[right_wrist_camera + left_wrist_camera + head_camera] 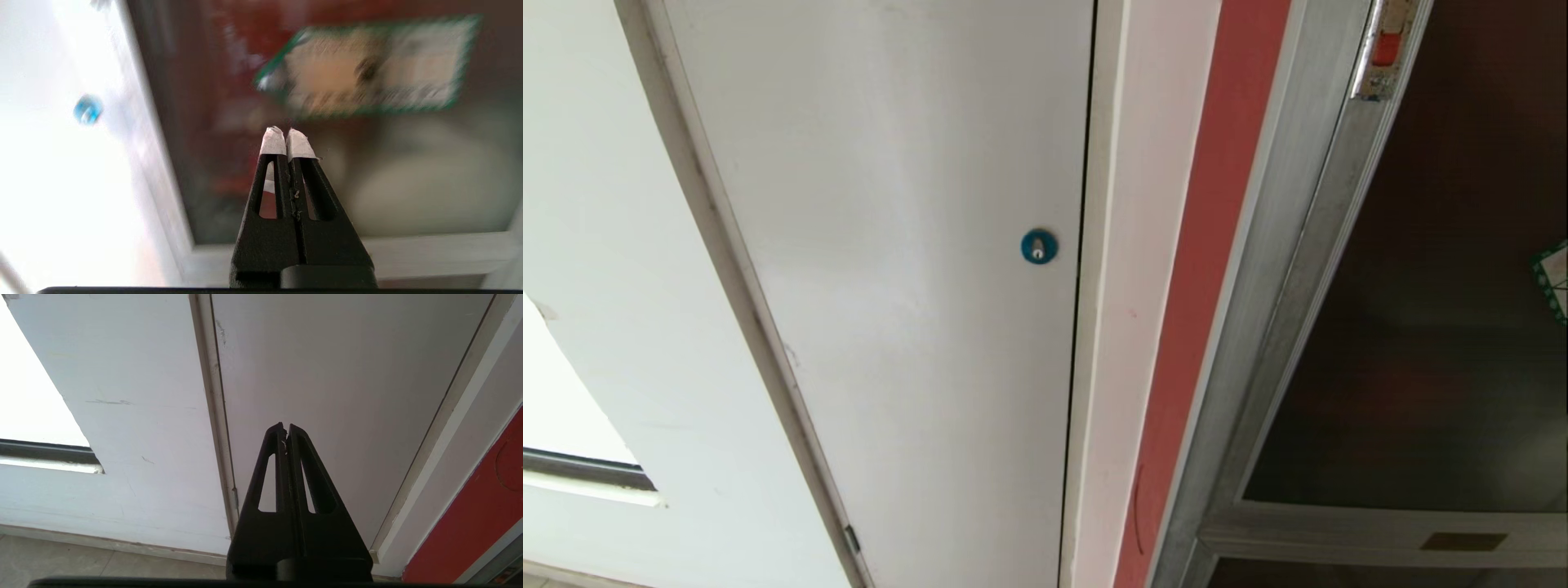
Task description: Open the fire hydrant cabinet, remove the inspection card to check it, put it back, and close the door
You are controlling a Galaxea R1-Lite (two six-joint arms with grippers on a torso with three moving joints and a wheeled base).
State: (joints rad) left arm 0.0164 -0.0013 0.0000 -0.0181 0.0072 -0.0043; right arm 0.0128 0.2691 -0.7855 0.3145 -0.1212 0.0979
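Here the head view is filled mostly by a plain white door (890,269) with a round blue lock (1039,247) near its right edge, just left of the middle of the frame. To its right run a pale strip of wall and then a red strip (1201,286), and beyond that stands the brushed metal frame of the fire hydrant cabinet (1282,278). The cabinet's dark glass door (1437,327) takes up the right side of the frame and lies closed in its frame, with a small red latch (1385,47) at the upper right and the edge of a green-and-white sheet (1553,279) at the far right. Neither arm shows in this view.

In the left wrist view the left tool (286,430) is clenched, its black fingers pressed together and empty, pointing at the white door.

In the right wrist view the right tool (286,134) is likewise clenched on nothing, its white-taped fingertips (273,143) touching each other. It points at the dark glass, below the blurred sheet. The inspection card cannot be made out for certain in any view.
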